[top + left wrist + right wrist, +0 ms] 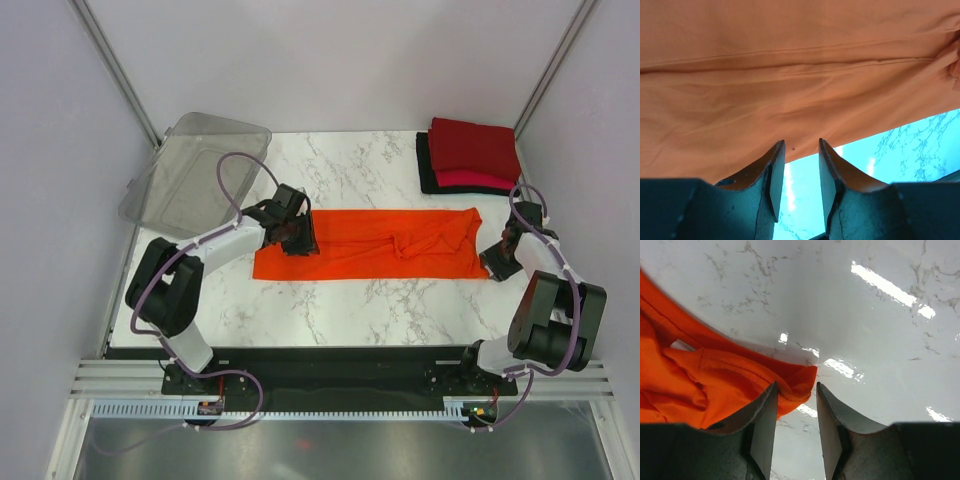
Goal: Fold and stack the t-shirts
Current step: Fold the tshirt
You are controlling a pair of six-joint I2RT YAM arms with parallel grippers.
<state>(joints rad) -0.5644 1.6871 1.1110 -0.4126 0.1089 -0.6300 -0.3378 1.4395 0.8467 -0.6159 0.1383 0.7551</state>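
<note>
Marble desk (360, 300) carries the orange t-shirt (370, 245) mid-desk as a long strip, its long axis running from left edge towards right edge. The left gripper (297, 238) sits over its left end and the right gripper (497, 262) at its right corner. Both have jaws parted, gripping nothing. The folded t-shirts (470, 155) are stacked at the far right corner. Whether any fingertip touches cloth is unclear.
</note>
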